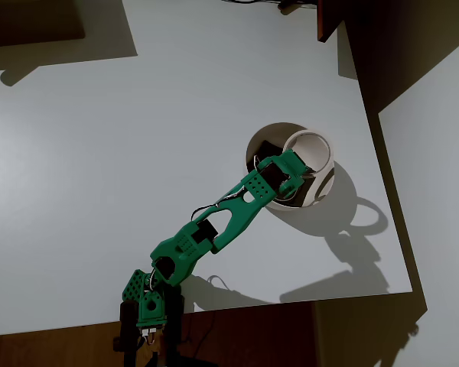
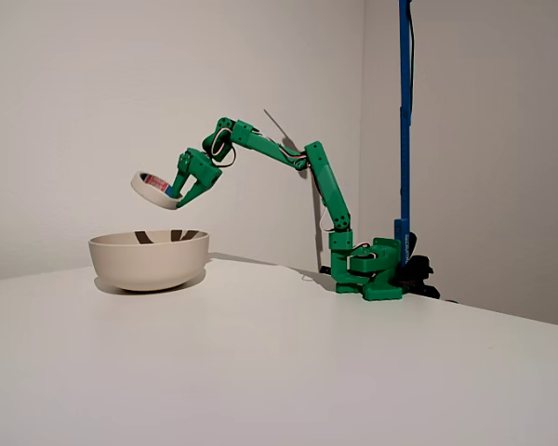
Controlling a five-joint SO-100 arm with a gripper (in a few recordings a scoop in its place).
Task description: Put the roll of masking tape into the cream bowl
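Pinching one edge of the roll of masking tape (image 2: pixel 155 190), the green gripper (image 2: pixel 179 190) holds it tilted in the air above the cream bowl (image 2: pixel 150 257), clear of the rim. Pickup and carry look finished; lowering and release remain. Reddish print shows inside the cream-white ring's core.

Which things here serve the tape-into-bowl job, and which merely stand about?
Job: roll of masking tape, held above the bowl by the gripper; cream bowl.
Standing about: blue pole behind the arm's base; white table.
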